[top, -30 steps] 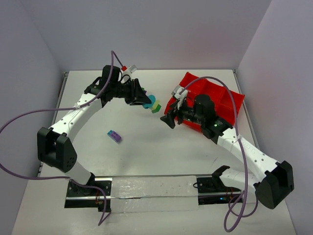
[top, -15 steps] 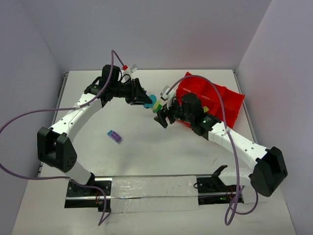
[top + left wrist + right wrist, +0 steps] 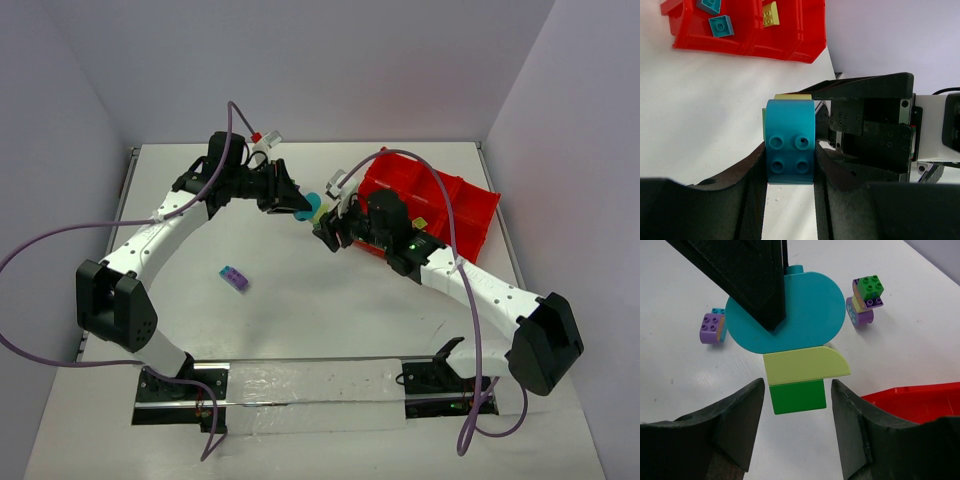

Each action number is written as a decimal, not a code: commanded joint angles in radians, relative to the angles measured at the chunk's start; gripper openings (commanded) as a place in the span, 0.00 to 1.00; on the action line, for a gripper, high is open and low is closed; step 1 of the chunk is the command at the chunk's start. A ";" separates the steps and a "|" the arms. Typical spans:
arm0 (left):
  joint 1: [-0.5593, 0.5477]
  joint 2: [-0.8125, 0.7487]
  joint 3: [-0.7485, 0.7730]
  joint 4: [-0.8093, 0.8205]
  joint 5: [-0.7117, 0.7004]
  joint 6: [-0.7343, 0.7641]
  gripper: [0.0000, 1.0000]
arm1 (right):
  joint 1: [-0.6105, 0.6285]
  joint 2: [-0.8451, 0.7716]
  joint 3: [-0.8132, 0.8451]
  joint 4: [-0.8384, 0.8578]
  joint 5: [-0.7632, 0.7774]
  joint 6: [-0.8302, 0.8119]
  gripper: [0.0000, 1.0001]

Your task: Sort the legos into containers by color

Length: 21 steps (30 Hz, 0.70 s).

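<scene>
Left gripper (image 3: 790,165) clenched on a brick stack (image 3: 802,355), held above the table (image 3: 300,320) just left of the red tray (image 3: 470,215). The stack is three pieces in a row: a teal brick (image 3: 812,315) with a rounded outline and four studs on the face seen from the left wrist, pinched between the black fingers; a yellow-green brick (image 3: 802,365) with one curved corner; and a small square green brick (image 3: 797,396) at the free end. Right gripper (image 3: 796,405) closing, its jaws standing one on each side of the green brick with a strip of table showing in both gaps. The tray lies at the far right of the table; teal bricks (image 3: 721,26) sit in one compartment and a yellow brick (image 3: 771,14) in the next. A purple brick (image 3: 234,278) lies on the table, near and left of centre. A small mixed clump (image 3: 866,300), green on top of purple, rests beyond the stack.
</scene>
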 commanded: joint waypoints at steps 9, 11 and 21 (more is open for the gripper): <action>0.003 -0.022 0.005 0.069 0.030 0.006 0.00 | 0.018 0.001 0.056 0.039 0.087 0.038 0.01; 0.004 -0.037 0.000 0.078 0.023 0.010 0.00 | 0.018 -0.035 0.008 0.052 0.113 0.029 0.00; 0.045 -0.039 0.005 0.068 0.021 0.035 0.00 | 0.015 -0.175 -0.102 -0.015 0.147 0.044 0.00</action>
